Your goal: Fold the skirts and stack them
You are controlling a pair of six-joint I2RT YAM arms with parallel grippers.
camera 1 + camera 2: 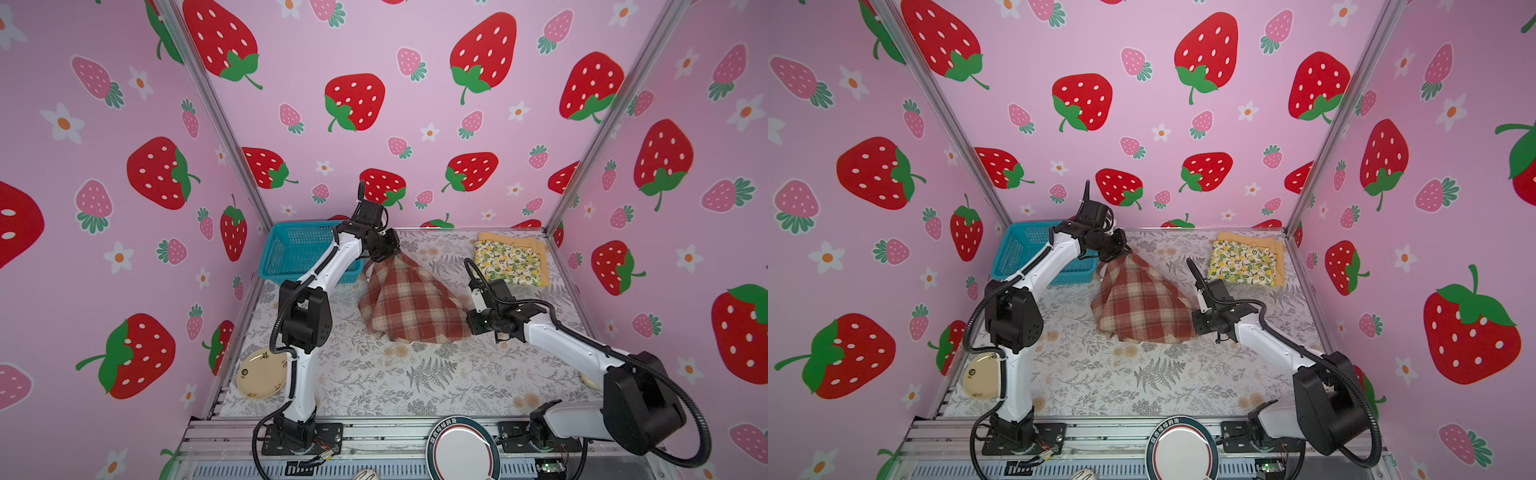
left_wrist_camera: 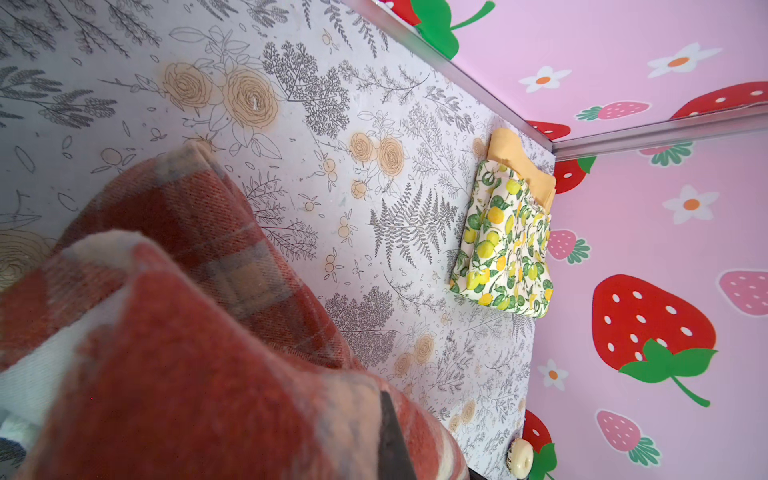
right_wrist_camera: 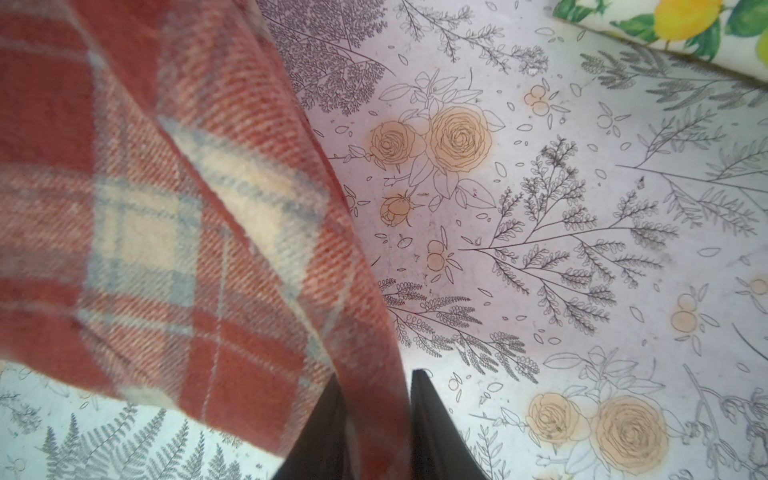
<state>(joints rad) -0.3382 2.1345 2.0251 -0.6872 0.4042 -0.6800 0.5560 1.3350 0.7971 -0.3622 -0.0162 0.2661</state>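
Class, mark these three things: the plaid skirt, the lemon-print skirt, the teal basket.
plaid skirt (image 1: 409, 307), in a top view, middle of the draped cloth
lemon-print skirt (image 1: 507, 262), in a top view, middle of its folded face
teal basket (image 1: 276, 252), in a top view, left mesh wall

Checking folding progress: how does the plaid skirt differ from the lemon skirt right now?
The plaid skirt is unfolded and hangs tent-like mid-table. The lemon skirt lies folded flat in the far right corner. The plaid skirt is held at its peak by the left gripper, with the right gripper closing on its edge. The lemon skirt is untouched and rests on the yellow skirt. Both are patterned cloth.
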